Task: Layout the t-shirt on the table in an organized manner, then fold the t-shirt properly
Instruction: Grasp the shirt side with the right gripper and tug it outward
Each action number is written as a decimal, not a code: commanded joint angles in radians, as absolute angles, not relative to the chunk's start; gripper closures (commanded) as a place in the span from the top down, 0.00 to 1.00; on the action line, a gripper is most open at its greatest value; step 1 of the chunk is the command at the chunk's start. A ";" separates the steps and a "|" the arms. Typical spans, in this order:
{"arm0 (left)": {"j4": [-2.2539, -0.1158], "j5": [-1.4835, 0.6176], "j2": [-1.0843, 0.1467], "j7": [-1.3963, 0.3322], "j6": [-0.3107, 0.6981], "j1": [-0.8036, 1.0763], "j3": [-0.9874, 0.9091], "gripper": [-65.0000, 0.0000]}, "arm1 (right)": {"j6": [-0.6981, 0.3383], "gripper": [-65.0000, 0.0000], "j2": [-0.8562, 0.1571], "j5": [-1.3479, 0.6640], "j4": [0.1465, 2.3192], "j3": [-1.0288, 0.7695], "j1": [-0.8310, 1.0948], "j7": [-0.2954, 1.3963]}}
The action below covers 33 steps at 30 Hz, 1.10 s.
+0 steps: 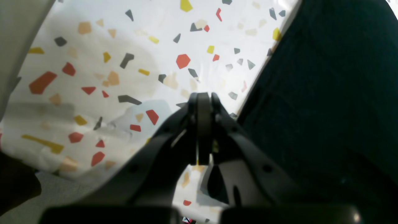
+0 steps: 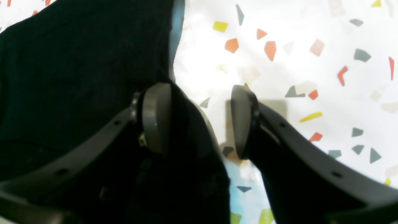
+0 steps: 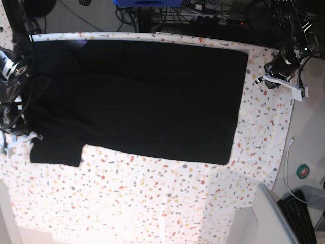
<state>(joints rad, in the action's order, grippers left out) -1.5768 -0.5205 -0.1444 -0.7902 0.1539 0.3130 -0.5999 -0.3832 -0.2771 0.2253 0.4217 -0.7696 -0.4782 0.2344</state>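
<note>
Risking snag: right gripper half-open astride t-shirt edge, no grip | left gripper shut, empty, beside hem on surface | could bunch cloth

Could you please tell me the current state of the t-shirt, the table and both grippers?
t-shirt: spread flat, plain black side up, one sleeve sticking out.
table: shirt lying on it.
left gripper: shut, empty, beside the shirt's edge.
right gripper: open, one finger over the cloth, holding nothing.
</note>
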 commanded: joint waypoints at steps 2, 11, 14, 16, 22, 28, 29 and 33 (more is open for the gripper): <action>-1.592 -0.526 -0.157 -0.773 0.156 0.309 -0.604 0.00 | -0.426 0.47 -0.274 0.236 0.430 -0.769 -0.492 0.254; -1.590 -0.526 -0.157 -0.773 0.156 0.308 -0.604 0.00 | -0.430 0.47 -0.266 0.236 0.453 -0.773 -0.493 0.248; -1.590 -0.526 -0.157 -0.773 0.156 0.308 -0.604 0.00 | -0.430 0.47 -0.265 0.202 0.519 -0.797 -0.486 0.254; -1.590 -0.526 -0.157 -0.773 0.156 0.308 -0.604 0.00 | -0.430 0.47 -0.269 0.182 0.533 -0.814 -0.486 0.255; -1.590 -0.526 -0.157 -0.773 0.154 0.308 -0.604 0.00 | -0.430 0.47 -0.272 0.180 0.535 -0.820 -0.486 0.257; -1.590 -0.526 -0.157 -0.773 0.153 0.308 -0.604 0.00 | -0.430 0.47 -0.272 0.176 0.536 -0.820 -0.484 0.257; -1.590 -0.526 -0.157 -0.773 0.153 0.308 -0.604 0.00 | -0.430 0.47 -0.272 0.176 0.536 -0.820 -0.484 0.257; -1.590 -0.526 -0.157 -0.773 0.153 0.308 -0.604 0.00 | -0.432 0.47 -0.265 0.179 0.584 -0.814 -0.481 0.257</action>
